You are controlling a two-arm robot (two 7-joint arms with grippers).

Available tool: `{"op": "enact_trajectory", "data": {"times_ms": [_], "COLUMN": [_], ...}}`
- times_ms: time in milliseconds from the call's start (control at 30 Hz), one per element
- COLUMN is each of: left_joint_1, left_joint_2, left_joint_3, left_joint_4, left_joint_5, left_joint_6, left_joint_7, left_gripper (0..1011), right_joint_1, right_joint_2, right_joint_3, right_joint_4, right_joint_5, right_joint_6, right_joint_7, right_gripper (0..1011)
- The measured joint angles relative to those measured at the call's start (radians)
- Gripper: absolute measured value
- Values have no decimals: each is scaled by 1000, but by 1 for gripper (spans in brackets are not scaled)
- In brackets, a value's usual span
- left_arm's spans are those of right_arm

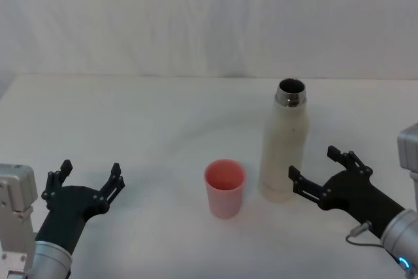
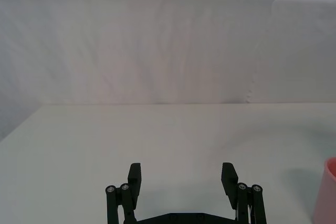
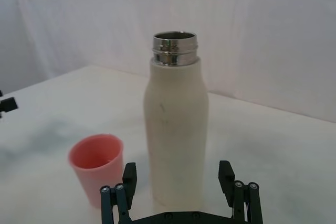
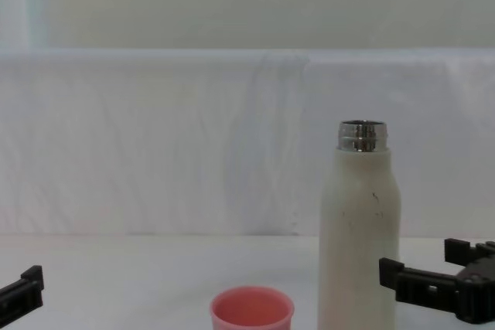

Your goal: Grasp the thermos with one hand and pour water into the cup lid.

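Thermos [image 1: 283,145] is seen standing upright on the white table [image 1: 163,122], right of centre, its steel neck uncapped and open at the top. Just beside it, on its left and slightly nearer the robot, the cup lid [image 1: 225,187] is set upright with its mouth up; the two are close but apart. The right gripper [image 1: 320,173] is held at the thermos's right side, about halfway up its body, with its fingers spread wide and not touching the bottle; from the right wrist view the thermos [image 3: 176,129] is framed between the parted fingers. The left gripper [image 1: 91,184] is held well apart at the table's near left, fingers likewise spread, pinching nothing.
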Motion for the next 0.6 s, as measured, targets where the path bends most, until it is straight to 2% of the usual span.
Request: {"op": "enact_trajectory", "data": {"times_ms": [267,600], "left_joint_1": [0,0], "left_joint_2": [0,0], "left_joint_3": [0,0], "left_joint_4": [0,0], "left_joint_5": [0,0], "left_joint_6": [0,0], "left_joint_7": [0,0], "left_gripper": [1001,1001], "right_joint_1": [-63,-72], "right_joint_2": [10,3], "right_joint_3": [-4,-54], "right_joint_4": [-51,-27], "right_joint_5": [6,7], "right_joint_6": [-34,-68], "right_joint_7": [12,46], "right_gripper": [1003,1003]}}
